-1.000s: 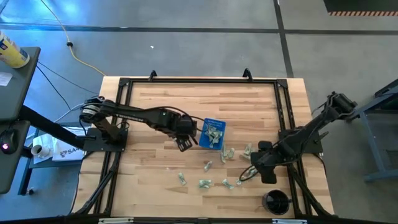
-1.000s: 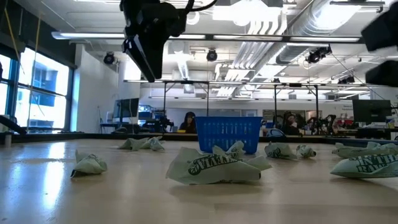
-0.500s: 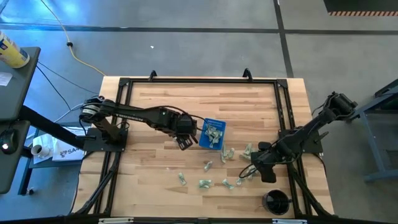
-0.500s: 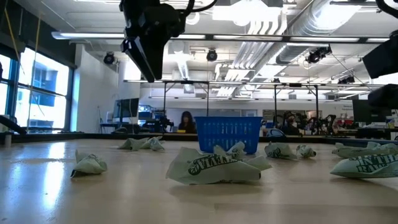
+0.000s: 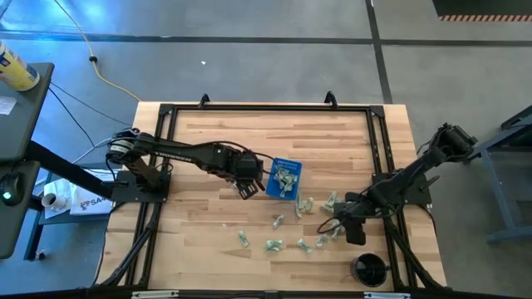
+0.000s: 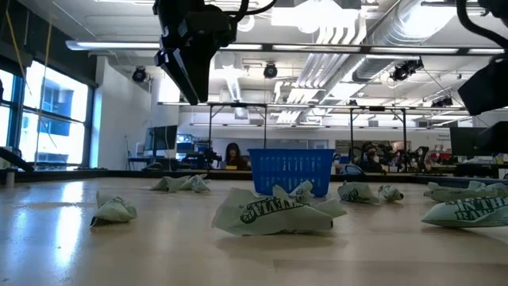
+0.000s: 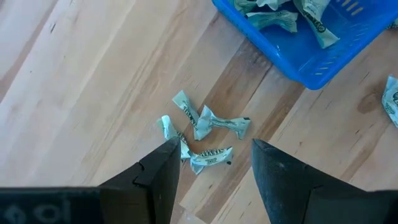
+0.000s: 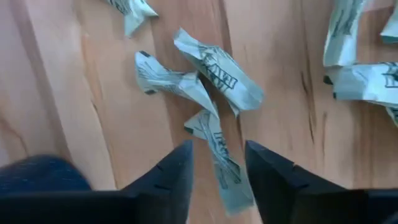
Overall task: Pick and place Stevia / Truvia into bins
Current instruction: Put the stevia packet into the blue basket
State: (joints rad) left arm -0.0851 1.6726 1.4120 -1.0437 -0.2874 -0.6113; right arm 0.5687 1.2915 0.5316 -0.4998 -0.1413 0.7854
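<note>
The blue bin (image 5: 285, 177) sits mid-table with several sachets inside (image 7: 280, 18). More pale green sachets (image 5: 277, 222) lie scattered on the wood between the bin and the near edge. My left gripper (image 5: 248, 191) hovers open just left of the bin, above a small cluster of sachets (image 7: 205, 127). My right gripper (image 5: 347, 223) is open and low over the sachets to the bin's near right. Its fingers stand on either side of one crumpled sachet (image 8: 217, 146); whether they touch it, I cannot tell.
A round black cup (image 5: 369, 269) stands near the table's near right corner. A black frame (image 5: 266, 107) runs around the tabletop. In the low view, sachets (image 6: 274, 213) lie in front of the bin (image 6: 292, 170). People sit far off in the room behind.
My right gripper has come down a little, closer over the sachets. My left arm and the bin have kept still.
</note>
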